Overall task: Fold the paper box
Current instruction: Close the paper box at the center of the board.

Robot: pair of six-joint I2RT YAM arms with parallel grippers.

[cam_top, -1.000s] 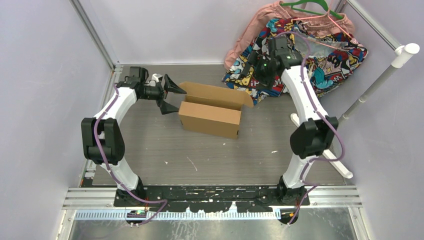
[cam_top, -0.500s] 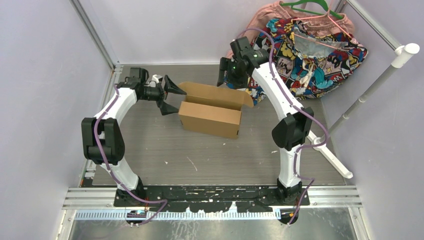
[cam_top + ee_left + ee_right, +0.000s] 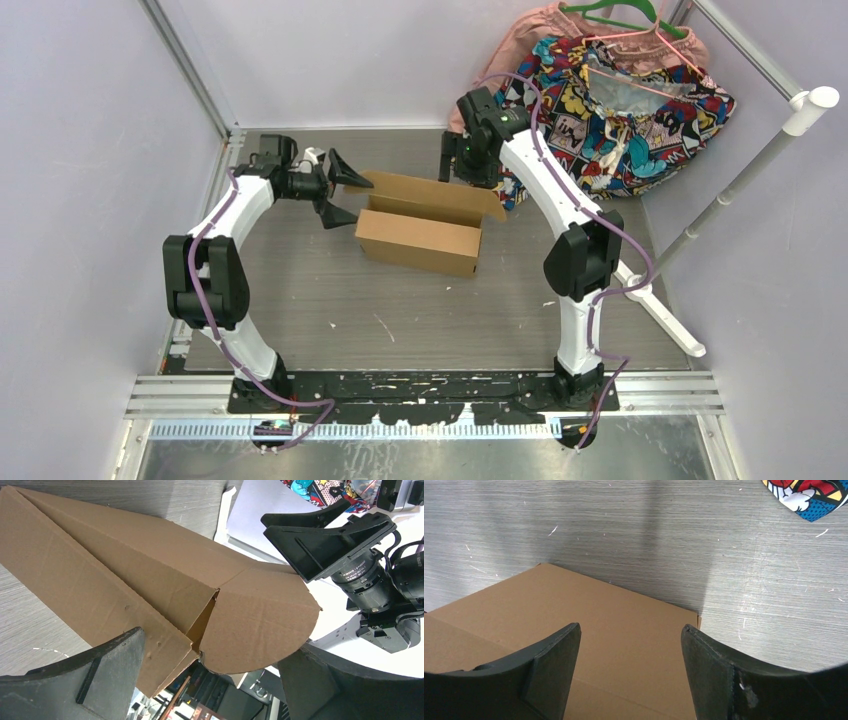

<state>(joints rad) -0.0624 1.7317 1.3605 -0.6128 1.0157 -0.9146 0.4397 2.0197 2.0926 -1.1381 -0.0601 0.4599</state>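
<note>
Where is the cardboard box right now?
Top view: the box sits mid-table toward the back, left gripper at its left end, right gripper over its back flap.

I work on a grey wood-grain tabletop [image 3: 300, 290], scuffed and dotted with small white flecks. Pale lilac walls [image 3: 350, 60] close me in at 9, 12 and 3 o'clock. A bare aluminium post [image 3: 185, 65] slants up at 11 o'clock and a second post [image 3: 745, 50] at 1 o'clock. Between 1 and 2 o'clock a comic-print cloth [image 3: 650, 110] hangs from a hanger against the far wall, with a pink cloth [image 3: 510, 50] beside it toward 12. A white pole [image 3: 745, 170] leans at 3 o'clock. At 6 o'clock a slotted aluminium rail [image 3: 180, 395] edges the table. The light is soft and even.
</note>
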